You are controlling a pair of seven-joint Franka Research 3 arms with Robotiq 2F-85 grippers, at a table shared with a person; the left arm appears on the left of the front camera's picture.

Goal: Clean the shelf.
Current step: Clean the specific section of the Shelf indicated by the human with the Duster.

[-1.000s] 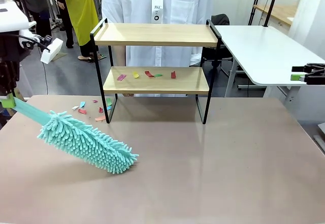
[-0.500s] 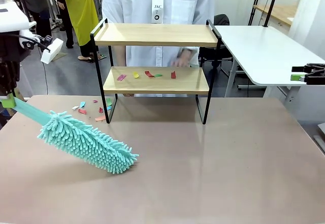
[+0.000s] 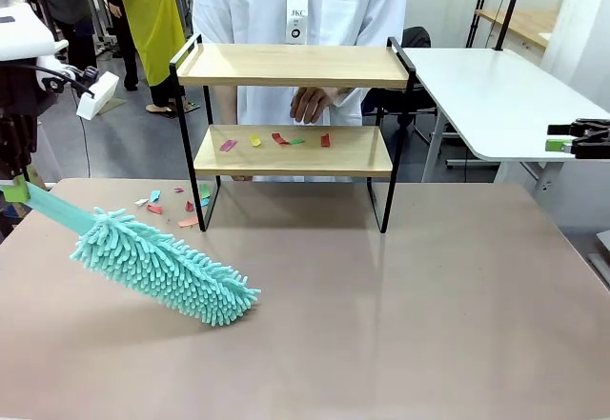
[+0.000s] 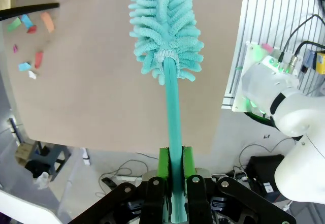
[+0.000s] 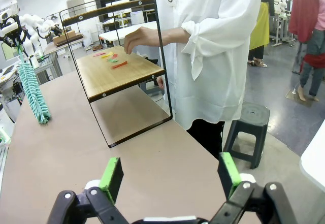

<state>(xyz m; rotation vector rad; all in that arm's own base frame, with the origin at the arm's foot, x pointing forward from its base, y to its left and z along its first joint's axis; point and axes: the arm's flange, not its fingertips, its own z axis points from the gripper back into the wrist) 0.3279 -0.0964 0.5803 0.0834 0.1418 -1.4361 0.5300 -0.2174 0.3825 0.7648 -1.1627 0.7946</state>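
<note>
shelf [image 3: 291, 65]: upright at the far middle of the table [image 3: 400, 315]; coloured paper scraps [image 3: 277, 139] on its lower board.
left gripper [image 4: 173, 159]: clamped on the handle of the teal duster [image 3: 164, 268], whose head slants down over the table's left.
right gripper [image 5: 170, 177]: jaws apart, holding nothing, off the table's right edge.
person's hand [image 3: 310, 103]: behind the shelf, between its boards.

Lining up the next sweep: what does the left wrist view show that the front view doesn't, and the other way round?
Left wrist: the left hand close up, green pads clamped on the duster handle. Front: the shelf with both boards, scraps on the lower one, the person's hand above them. Both: the duster head and loose scraps on the table by the shelf's foot.
</note>
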